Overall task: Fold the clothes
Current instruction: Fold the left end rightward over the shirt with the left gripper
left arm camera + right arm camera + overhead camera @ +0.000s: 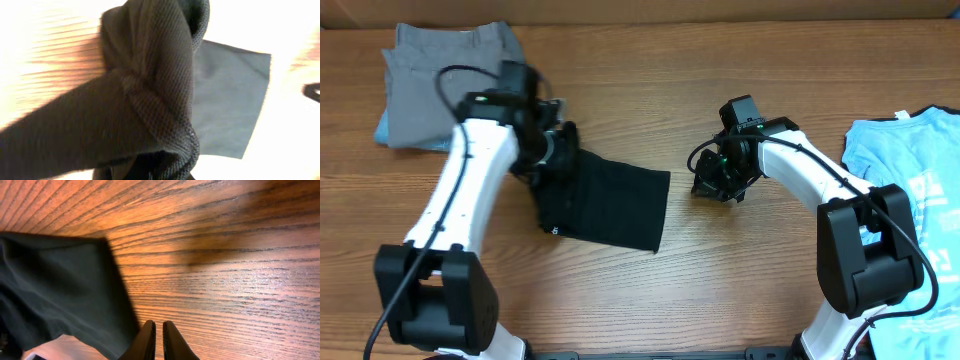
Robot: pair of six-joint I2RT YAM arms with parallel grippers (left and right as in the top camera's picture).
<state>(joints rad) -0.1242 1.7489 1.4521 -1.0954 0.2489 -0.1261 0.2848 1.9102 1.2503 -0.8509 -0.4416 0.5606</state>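
The black T-shirt (610, 205) lies partly folded at the table's middle, its left end bunched and lifted. My left gripper (555, 145) is shut on that bunched end. In the left wrist view the gathered black fabric (150, 75) covers the middle and lower left and hides the fingers. My right gripper (708, 185) is shut and empty, just above the wood to the right of the shirt's right edge. In the right wrist view its fingertips (158, 326) sit beside the shirt's edge (55, 290), not touching it. The light blue printed T-shirt (910, 190) lies flat at the far right.
Folded grey trousers (445, 80) lie at the back left, with a bit of light blue cloth (382, 130) under their left edge. Bare wooden table (740, 270) lies between the black shirt and the blue shirt.
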